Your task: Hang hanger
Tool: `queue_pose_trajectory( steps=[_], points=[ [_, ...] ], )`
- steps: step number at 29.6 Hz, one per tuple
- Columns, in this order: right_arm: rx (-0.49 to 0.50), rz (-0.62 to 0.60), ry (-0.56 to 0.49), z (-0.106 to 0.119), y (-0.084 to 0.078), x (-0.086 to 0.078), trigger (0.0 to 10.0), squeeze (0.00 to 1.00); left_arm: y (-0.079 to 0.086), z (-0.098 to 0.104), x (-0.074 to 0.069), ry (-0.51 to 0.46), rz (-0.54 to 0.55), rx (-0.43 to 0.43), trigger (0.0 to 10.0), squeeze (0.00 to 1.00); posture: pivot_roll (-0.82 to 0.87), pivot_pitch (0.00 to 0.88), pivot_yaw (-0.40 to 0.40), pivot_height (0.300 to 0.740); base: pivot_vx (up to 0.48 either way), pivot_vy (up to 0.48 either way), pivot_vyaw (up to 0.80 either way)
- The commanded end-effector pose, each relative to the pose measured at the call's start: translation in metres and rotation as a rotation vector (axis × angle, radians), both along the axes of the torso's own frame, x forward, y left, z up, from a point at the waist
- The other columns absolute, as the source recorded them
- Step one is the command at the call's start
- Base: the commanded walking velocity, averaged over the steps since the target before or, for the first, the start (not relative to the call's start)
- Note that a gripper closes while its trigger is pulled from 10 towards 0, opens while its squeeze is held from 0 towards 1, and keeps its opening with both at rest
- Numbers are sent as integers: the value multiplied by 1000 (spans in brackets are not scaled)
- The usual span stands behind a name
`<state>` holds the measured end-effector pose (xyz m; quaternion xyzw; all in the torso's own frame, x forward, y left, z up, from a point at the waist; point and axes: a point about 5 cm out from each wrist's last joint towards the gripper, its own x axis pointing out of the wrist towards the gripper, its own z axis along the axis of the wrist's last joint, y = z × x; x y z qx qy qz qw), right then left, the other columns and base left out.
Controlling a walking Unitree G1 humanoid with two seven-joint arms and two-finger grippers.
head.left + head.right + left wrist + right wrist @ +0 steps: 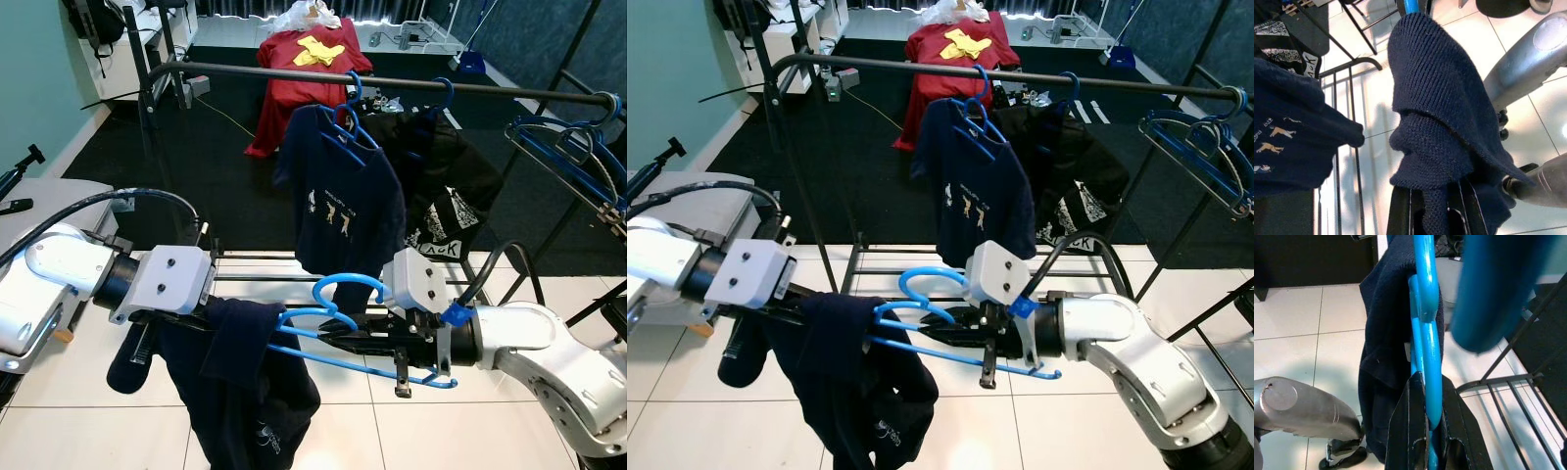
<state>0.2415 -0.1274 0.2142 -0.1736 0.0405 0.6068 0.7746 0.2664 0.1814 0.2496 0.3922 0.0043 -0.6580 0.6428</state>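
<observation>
Garment is gripped by left claw; hanger is clenched in right claw. Dressing step in hand; lift to rail is called for next.

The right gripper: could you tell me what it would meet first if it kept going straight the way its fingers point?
The right gripper is shut on the blue hanger and points toward the robot's left. Straight ahead it would probably first meet the dark navy garment draped there, then the left gripper holding it.
</observation>
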Motion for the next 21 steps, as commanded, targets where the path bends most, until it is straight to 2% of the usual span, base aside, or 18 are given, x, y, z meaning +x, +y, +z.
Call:
queue_pose_trajectory(
  steps=[1, 2, 4, 5, 9, 11, 13, 15, 16, 21],
  points=[
    [3, -35, -10, -3, 4, 4, 0, 0, -21, 21, -11, -47, -152, -107, 10000, 431, 55, 58, -25, 740, 0, 0, 0],
    [8, -41, -17, -3, 4, 5, 0, 0, -22, 24, -10, -11, -143, -135, 10000, 1000, 55, 57, -25, 740, 0, 0, 0],
    [13, -47, -24, -2, 4, 6, 0, 0, -22, 28, -8, 15, -139, -165, 10000, 1000, 55, 57, -25, 740, 0, 0, 0],
    [24, -57, -35, 0, 4, 8, 0, 0, -22, 34, -7, 28, -145, -228, 10000, 1000, 53, 55, -23, 740, 0, 0, 0],
    [34, -63, -43, 3, 3, 8, 0, 0, -20, 39, -6, 35, -144, -271, 10000, 1000, 51, 53, -22, 740, 0, 0, 0],
    [41, -70, -51, 5, 2, 9, 0, 0, -16, 42, -4, 37, -134, -300, 10000, 1000, 49, 54, -20, 740, 0, 0, 0],
    [55, -88, -67, 8, -2, 10, 0, 0, -7, 51, 2, 45, -103, -381, 10000, 1000, 49, 54, -20, 740, 0, 0, 0],
    [55, -88, -67, 8, -2, 10, 0, 0, -7, 51, 2, 45, -103, -381, 10000, 1000, 49, 54, -20, 740, 0, 0, 0],
    [62, -99, -75, 10, -3, 11, 0, 0, -1, 54, 3, 50, -88, -405, 10000, 1000, 46, 55, -16, 740, 0, 0, 0],
    [76, -119, -93, 14, -6, 12, 0, 0, 9, 53, 4, 59, -44, -405, 10000, 1000, 50, 58, -17, 740, 0, 0, 0]
  ],
)
